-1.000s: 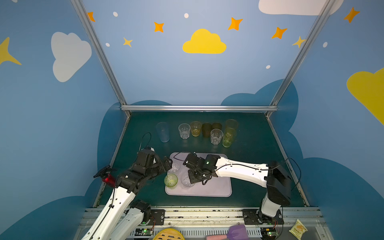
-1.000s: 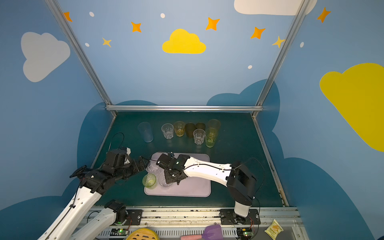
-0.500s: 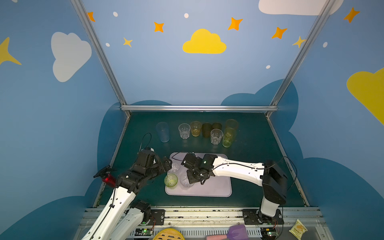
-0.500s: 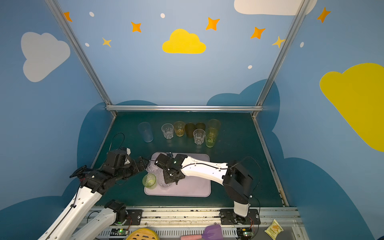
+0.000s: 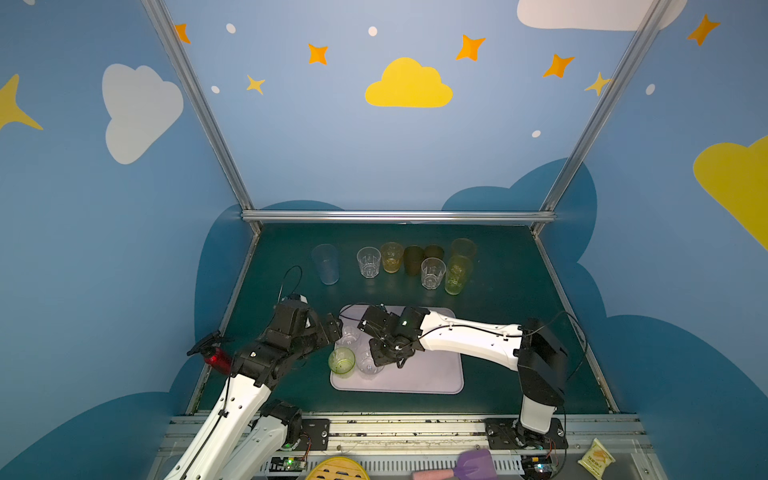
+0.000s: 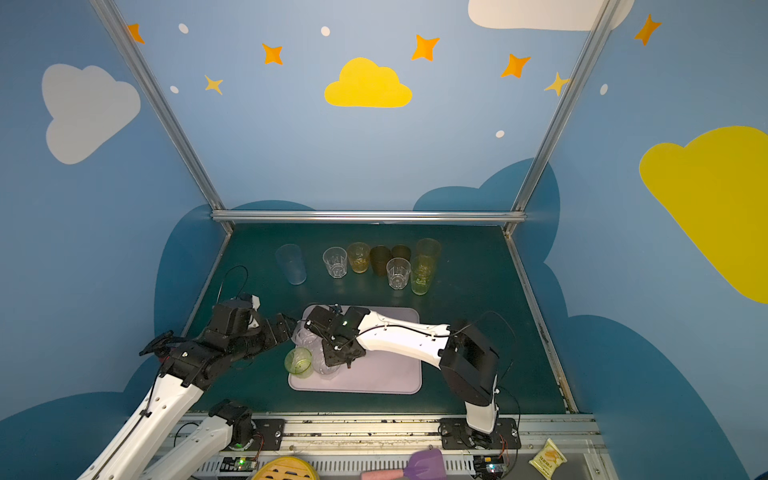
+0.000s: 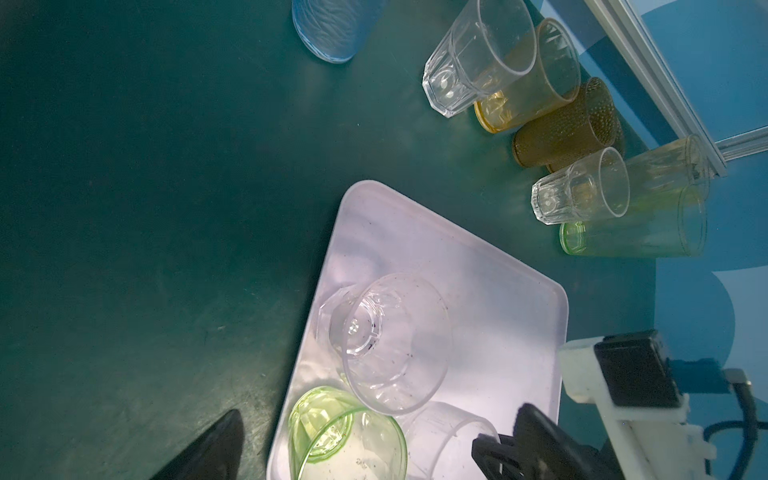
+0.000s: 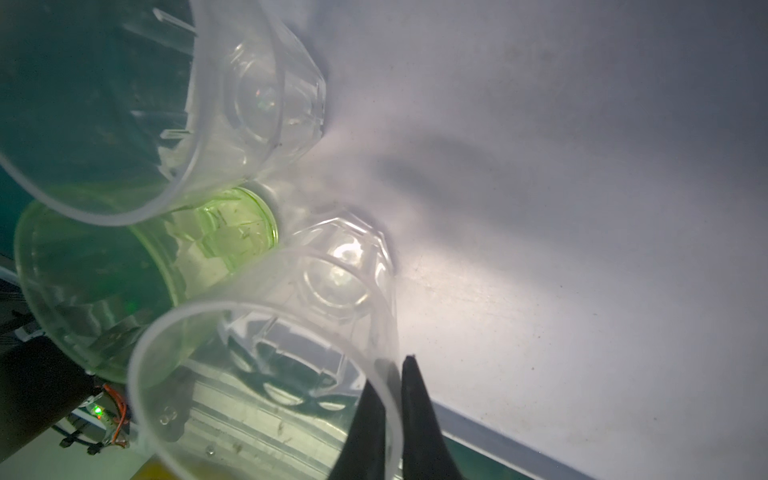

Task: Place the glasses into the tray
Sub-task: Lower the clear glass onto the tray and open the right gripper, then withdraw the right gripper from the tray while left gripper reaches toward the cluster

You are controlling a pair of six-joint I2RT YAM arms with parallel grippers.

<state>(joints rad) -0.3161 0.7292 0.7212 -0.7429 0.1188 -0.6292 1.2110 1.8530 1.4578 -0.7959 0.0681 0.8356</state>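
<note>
The pale lilac tray [image 5: 424, 370] [image 6: 382, 374] lies at the table's near middle. In its left end stand a short green glass [image 5: 341, 360] [image 7: 332, 432], a clear faceted glass [image 5: 349, 336] [image 7: 386, 345] and a second clear faceted glass [image 5: 368, 363] [image 8: 266, 365]. My right gripper [image 5: 382, 357] [image 8: 392, 399] is shut on that second glass's rim, one finger inside the wall and one outside. My left gripper [image 5: 332, 328] [image 7: 374, 453] stands open at the tray's left edge, holding nothing. Several more glasses wait at the back.
The back row holds a tall pale blue glass [image 5: 326, 264], clear ones [image 5: 368, 262] [image 5: 433, 272], a yellow one [image 5: 391, 257], brown ones [image 5: 413, 259], a tall yellow-green one [image 5: 457, 274] and a tall amber one [image 5: 463, 249]. The tray's right half is bare.
My right gripper has shifted slightly left with the clear glass, bringing it close beside the green one. The left arm has stayed still.
</note>
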